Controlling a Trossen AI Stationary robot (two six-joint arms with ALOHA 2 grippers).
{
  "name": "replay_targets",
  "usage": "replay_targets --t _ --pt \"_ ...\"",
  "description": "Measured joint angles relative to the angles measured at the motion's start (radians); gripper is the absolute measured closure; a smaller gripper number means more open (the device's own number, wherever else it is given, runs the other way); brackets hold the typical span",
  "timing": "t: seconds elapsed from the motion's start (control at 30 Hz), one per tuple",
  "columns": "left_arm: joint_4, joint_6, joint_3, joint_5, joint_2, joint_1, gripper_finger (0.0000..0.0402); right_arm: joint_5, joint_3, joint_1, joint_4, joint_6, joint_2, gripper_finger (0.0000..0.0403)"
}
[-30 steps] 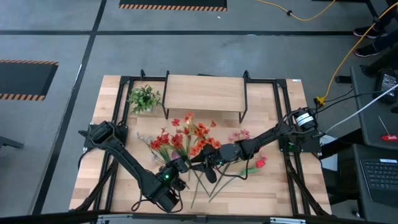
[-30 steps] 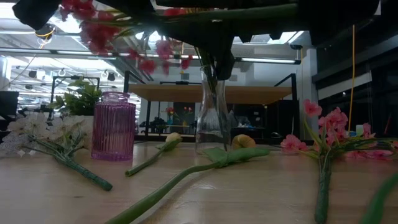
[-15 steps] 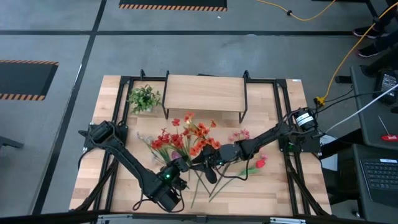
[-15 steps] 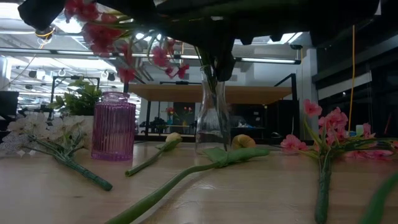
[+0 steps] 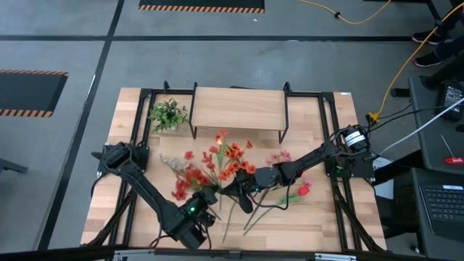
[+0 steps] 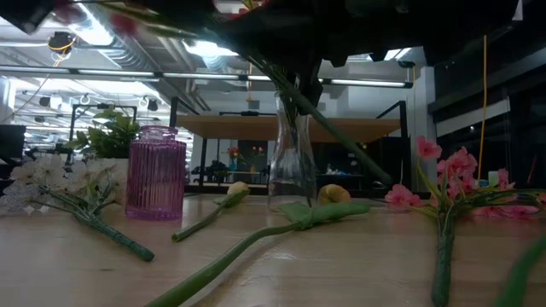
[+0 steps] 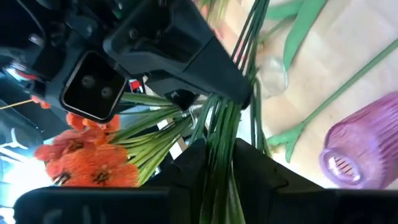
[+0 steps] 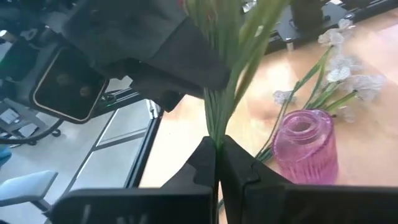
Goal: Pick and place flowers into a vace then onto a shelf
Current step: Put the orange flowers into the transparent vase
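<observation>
Right hand point(image 8: 217, 155) is pinched tight on the green stems of the red-orange spray point(image 5: 217, 163), holding it up above the clear glass vase point(image 6: 290, 166) at mid-surface, and the left hand point(image 7: 214, 165) sits just beside it with its fingers loosened around those same stems. Beside the clear vase stands the purple ribbed vase point(image 6: 156, 172), loose flowers point(image 6: 444, 192) lie on the surface point(image 5: 319, 225) around it, and beyond it the shelf point(image 5: 238, 107) stands bare.
</observation>
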Motion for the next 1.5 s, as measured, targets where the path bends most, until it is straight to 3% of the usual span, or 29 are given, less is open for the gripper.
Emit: replay_targets --t 0.37,0.53,0.7,0.87,1.03,1.5 --pt "0.004 -0.201 0.0 -0.003 -0.039 -0.097 0.0318 0.008 0.002 -0.018 0.001 -0.026 0.0 0.0401" --pt "0.003 -0.404 0.0 0.0 -0.062 -0.144 0.0335 -0.089 0.002 -0.018 0.0 -0.087 0.0 0.0401" --pt "-0.036 -0.499 0.0 -0.007 -0.062 -0.196 0.0362 -0.118 0.002 -0.015 -0.006 -0.133 0.0 0.0402" --pt "-0.117 -0.743 0.0 -0.021 -0.091 -0.262 0.0395 -0.145 0.002 -0.013 -0.003 -0.156 0.0 0.0402" --pt "-0.118 -0.957 0.0 -0.016 -0.13 -0.311 0.0399 -0.196 0.047 -0.011 -0.023 -0.204 0.0 0.0402" --pt "0.002 -1.063 0.0 0.077 -0.134 -0.328 0.04 -0.195 0.327 -0.028 -0.346 -0.399 -0.002 0.0403"
